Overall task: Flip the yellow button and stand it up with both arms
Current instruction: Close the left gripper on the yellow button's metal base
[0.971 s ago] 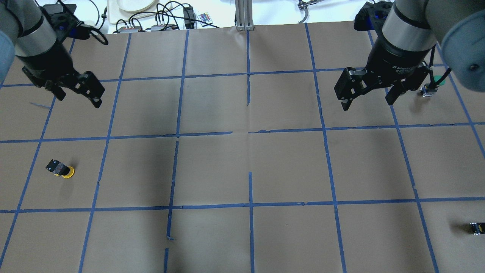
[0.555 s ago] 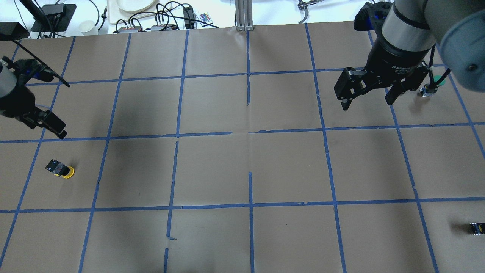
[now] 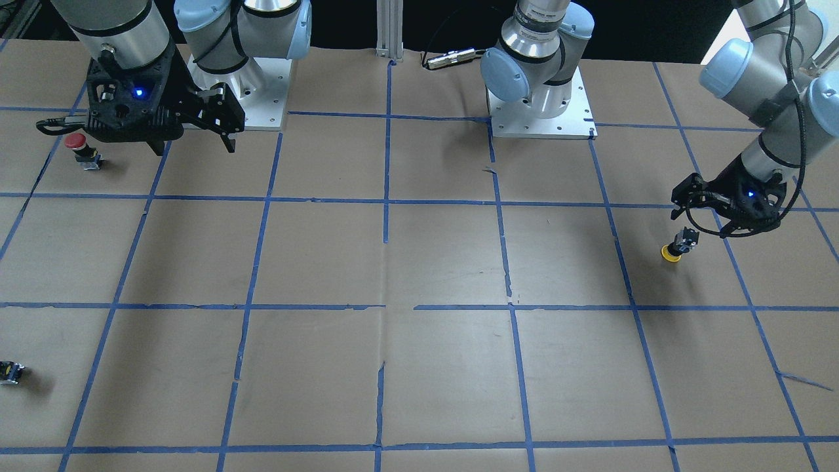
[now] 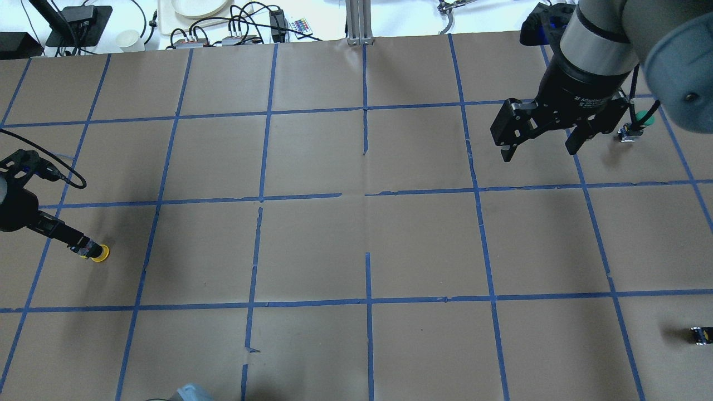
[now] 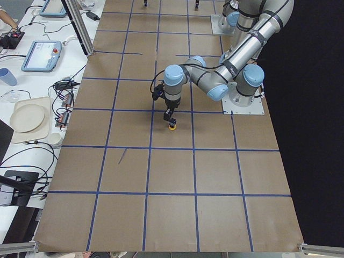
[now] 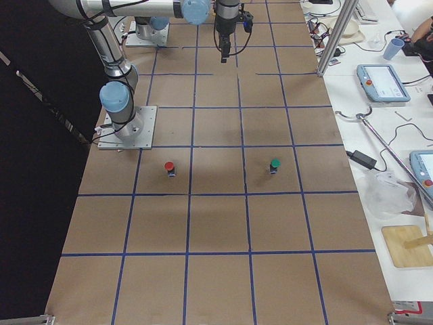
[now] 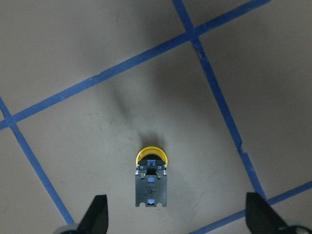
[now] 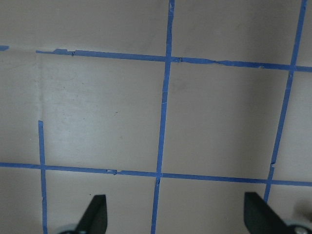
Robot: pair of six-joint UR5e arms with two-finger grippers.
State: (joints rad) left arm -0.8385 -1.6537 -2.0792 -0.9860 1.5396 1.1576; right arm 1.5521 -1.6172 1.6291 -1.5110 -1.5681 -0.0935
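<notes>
The yellow button (image 4: 96, 252) rests on the brown paper at the table's left side, seemingly cap down with its black-and-grey body up. It also shows in the front view (image 3: 676, 248), the left side view (image 5: 171, 124) and the left wrist view (image 7: 151, 180). My left gripper (image 4: 69, 238) (image 3: 685, 213) is open and hangs just above the button. In the left wrist view its gripper (image 7: 178, 219) straddles the body without touching. My right gripper (image 4: 539, 151) (image 3: 193, 145) (image 8: 176, 219) is open and empty, high over the back right.
A green-capped button (image 4: 640, 120) (image 6: 274, 164) stands close to my right gripper. A red-capped button (image 3: 78, 144) (image 6: 169, 167) stands near the right arm's base. A tiny dark part with a yellow speck (image 4: 701, 334) lies at the right edge. Cables and plates lie beyond the back edge.
My left arm has swung from the back left forward and down, ending with its open gripper over the yellow button. The button and right arm have barely moved.
</notes>
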